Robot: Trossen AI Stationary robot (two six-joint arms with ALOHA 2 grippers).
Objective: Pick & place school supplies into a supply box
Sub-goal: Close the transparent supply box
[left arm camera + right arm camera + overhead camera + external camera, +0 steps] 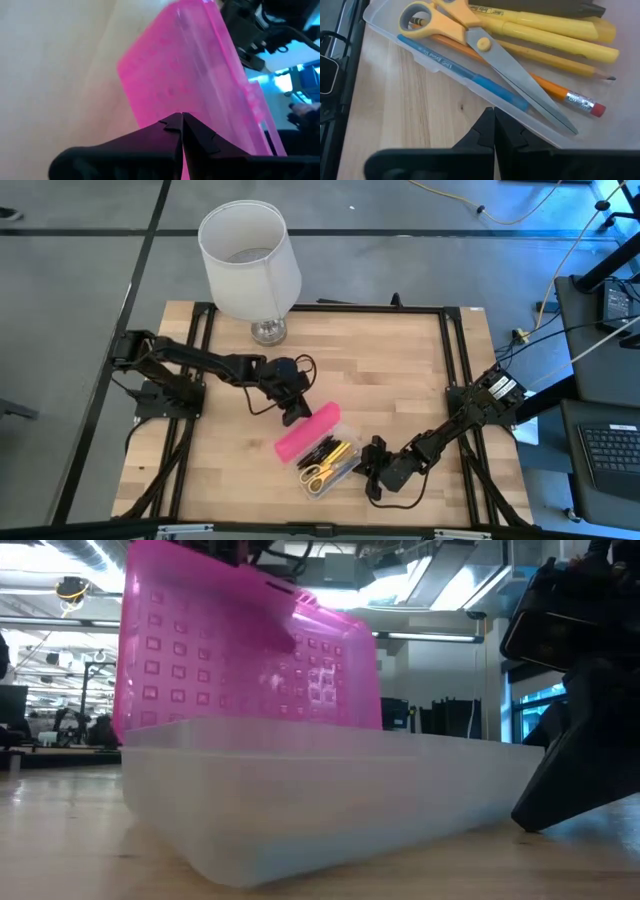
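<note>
The supply box sits near the table's near edge, its clear base (pixel 352 438) flat on the wood and its pink dotted lid (pixel 307 430) standing half raised on the hinge. In the base lie yellow-handled scissors (pixel 470 35), yellow pens (pixel 555 32), a wood pencil (pixel 560 90), a blue pen (pixel 460 72) and several black ones (pixel 545 6). My left gripper (pixel 295 412) is shut at the lid's outer face. My right gripper (pixel 372 460) is shut, low on the table at the base's right side. My left gripper has its shut fingertips (pixel 172 122) against the lid's outer face (pixel 165 100), coming at a downward slant from the table's left. The lid stands tilted up on its hinge over the base. My right gripper's shut tips (pixel 485 117) stand at the base's rim (pixel 520 117); whether they touch it I cannot tell.
A lamp with a white shade (pixel 250 255) stands at the table's far edge, left of centre. Black frame rails (pixel 455 360) run along the table's sides. A yellow cable (pixel 470 205) lies on the floor beyond. Bare wood (pixel 390 370) lies between the lamp and the box.
</note>
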